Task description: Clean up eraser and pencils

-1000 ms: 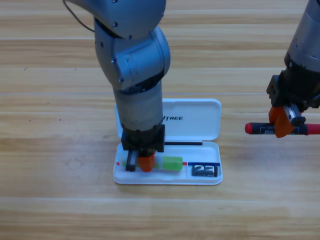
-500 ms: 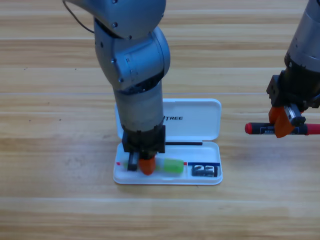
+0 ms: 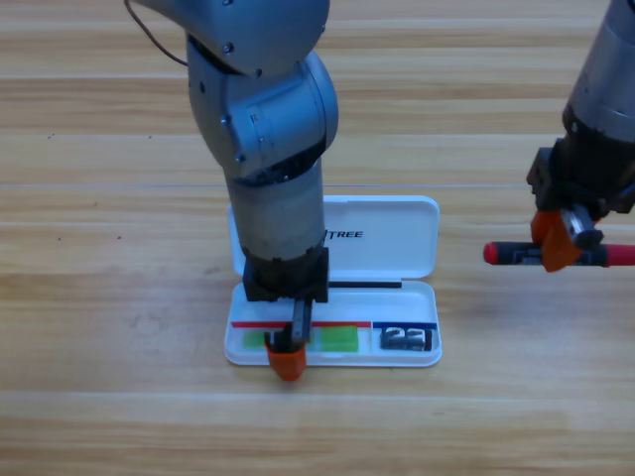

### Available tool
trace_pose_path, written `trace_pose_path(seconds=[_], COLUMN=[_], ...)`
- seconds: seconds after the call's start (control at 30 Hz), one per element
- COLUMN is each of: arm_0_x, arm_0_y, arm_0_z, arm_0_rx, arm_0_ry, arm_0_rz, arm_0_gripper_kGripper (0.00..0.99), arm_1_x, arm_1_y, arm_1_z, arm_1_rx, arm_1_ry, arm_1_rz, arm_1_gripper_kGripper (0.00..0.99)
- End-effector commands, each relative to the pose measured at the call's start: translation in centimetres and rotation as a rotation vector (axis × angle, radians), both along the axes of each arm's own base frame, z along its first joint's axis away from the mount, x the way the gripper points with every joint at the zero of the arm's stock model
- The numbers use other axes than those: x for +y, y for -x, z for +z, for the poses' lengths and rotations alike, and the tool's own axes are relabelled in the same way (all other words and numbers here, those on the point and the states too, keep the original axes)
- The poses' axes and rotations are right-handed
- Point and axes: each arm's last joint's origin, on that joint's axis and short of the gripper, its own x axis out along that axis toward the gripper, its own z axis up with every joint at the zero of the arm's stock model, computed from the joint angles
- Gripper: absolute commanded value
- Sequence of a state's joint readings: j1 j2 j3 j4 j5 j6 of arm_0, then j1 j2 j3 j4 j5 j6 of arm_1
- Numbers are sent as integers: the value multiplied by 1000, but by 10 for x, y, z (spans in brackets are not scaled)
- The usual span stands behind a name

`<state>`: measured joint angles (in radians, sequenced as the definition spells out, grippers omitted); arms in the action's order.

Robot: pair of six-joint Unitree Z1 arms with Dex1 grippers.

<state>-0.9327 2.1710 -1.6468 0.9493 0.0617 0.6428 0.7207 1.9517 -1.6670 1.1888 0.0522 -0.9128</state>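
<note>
Trouble may come if the left claw, spread over the green pencil lying in the case beside the eraser, lifts carelessly, or the right claw drops its clenched black-and-red pencil.

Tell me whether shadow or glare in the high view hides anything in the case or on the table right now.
High view: even light, no strong glare on the white case. The left gripper covers the middle of the green pencil; the eraser shows clearly. The right gripper covers the middle of the black-and-red pencil, with a soft shadow on the table below.
</note>
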Motion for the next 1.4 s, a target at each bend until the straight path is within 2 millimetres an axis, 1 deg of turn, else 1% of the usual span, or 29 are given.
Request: trace_pose_path(seconds=[0.03,0.1,0.13,0.2,0.27,0.3,0.37,0.43,0.53,0.63,0.7,0.8,0.9,1.0,1.4], arm_0_x=[-5,3,10,32,60,75,105,131,166,196,210,223,226,226,225], arm_0_y=[8,12,15,20,26,28,30,31,27,24,22,20,20,20,21], arm_0_z=[16,53,74,114,148,161,179,187,190,185,179,166,153,143,121], arm_0_rx=[-2,-50,-80,-140,-188,-206,-223,-227,-215,-176,-150,-116,-90,-75,-41], arm_0_ry=[-21,9,27,79,132,156,198,218,233,248,257,266,263,262,276], arm_0_rz=[-15,-14,-10,16,54,76,127,176,233,268,287,293,290,290,287], arm_0_gripper_kGripper=[990,990,990,990,990,990,990,990,990,990,989,989,989,990,990], arm_1_x=[38,50,57,73,90,98,115,130,148,160,166,173,177,181,184], arm_1_y=[3,0,-2,-4,-9,-11,-15,-18,-20,-21,-21,-23,-22,-18,-17], arm_1_z=[-27,-32,-34,-42,-51,-56,-65,-74,-84,-92,-96,-102,-105,-104,-103], arm_1_rx=[47,46,48,51,54,55,53,51,44,37,28,16,17,12,11], arm_1_ry=[45,56,60,73,85,91,99,105,105,105,102,102,107,103,100], arm_1_rz=[52,56,61,67,69,69,69,73,78,77,75,69,70,73,62], arm_1_gripper_kGripper=[0,0,0,0,0,0,0,0,0,0,0,0,0,0,0])
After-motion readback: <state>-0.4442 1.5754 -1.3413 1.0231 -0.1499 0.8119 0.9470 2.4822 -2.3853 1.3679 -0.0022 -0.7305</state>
